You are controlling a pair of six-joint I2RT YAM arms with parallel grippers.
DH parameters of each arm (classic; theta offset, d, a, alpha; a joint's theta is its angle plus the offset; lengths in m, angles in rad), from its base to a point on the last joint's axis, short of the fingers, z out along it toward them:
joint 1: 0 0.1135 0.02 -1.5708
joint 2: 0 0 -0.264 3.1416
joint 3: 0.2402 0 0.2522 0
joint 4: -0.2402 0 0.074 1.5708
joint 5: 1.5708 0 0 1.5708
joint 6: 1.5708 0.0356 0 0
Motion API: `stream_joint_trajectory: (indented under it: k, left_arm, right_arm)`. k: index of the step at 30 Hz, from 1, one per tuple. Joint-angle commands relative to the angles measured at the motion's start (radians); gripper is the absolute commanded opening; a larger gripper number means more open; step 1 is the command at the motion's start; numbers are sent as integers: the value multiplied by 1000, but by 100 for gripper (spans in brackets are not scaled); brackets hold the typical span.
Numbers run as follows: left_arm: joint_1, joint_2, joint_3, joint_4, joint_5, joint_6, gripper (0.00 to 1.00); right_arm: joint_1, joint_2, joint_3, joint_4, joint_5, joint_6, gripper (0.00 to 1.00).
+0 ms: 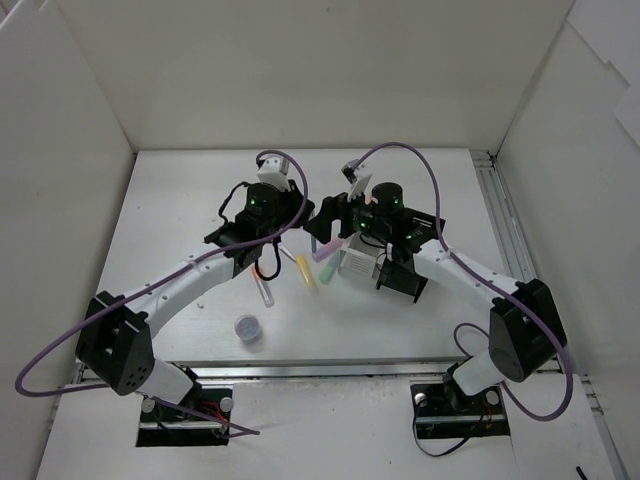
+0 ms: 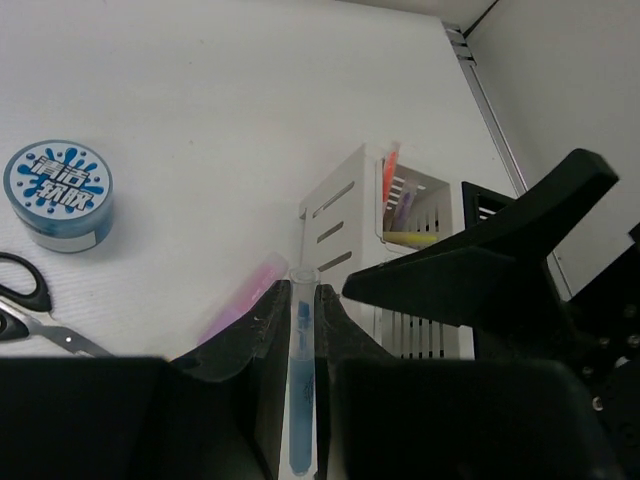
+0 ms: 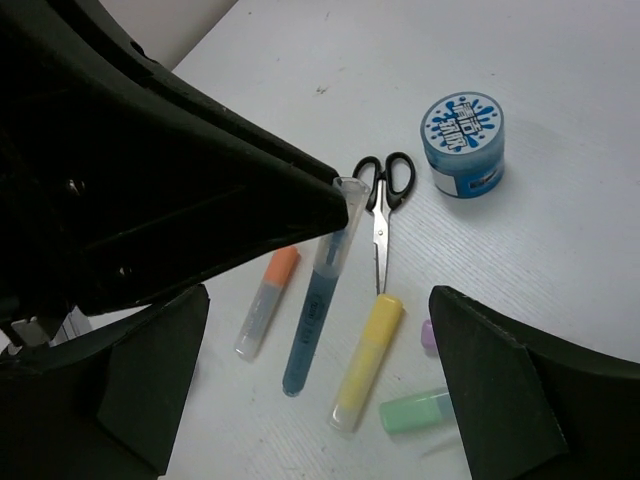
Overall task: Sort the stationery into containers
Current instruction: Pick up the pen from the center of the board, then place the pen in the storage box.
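While L tool clamps blue pen, R tool gapes wide, holding nil.

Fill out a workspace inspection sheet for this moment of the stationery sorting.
Surface: white table, no spills seen.
Job's things: orange pen, yellow pen, green pen, scissors and blue tin lie on the table; pink pen below the arms; white organizer holds some pens.
Clutter: nothing seen.
Grippers: left gripper shut on the blue pen; right gripper open above the loose pens.
Cables: purple cables loop over both arms.
Surroundings: white walls.
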Motion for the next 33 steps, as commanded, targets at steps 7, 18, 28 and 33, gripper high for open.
stream_joint_trajectory:
  k: [7, 18, 28, 33]
  left_arm:
    - [-33, -75, 1, 141, 36, 37, 0]
    - [-33, -117, 14, 86, 118, 118, 60]
    - [6, -221, 2, -38, 125, 130, 99]
    - [59, -322, -82, -115, 4, 118, 100]
  right_arm:
    - [22, 76, 128, 93, -40, 29, 52]
    - [42, 38, 107, 109, 9, -49, 0]
    - [-81, -34, 75, 117, 164, -180, 0]
    - [-162, -57, 7, 214, 245, -308, 0]
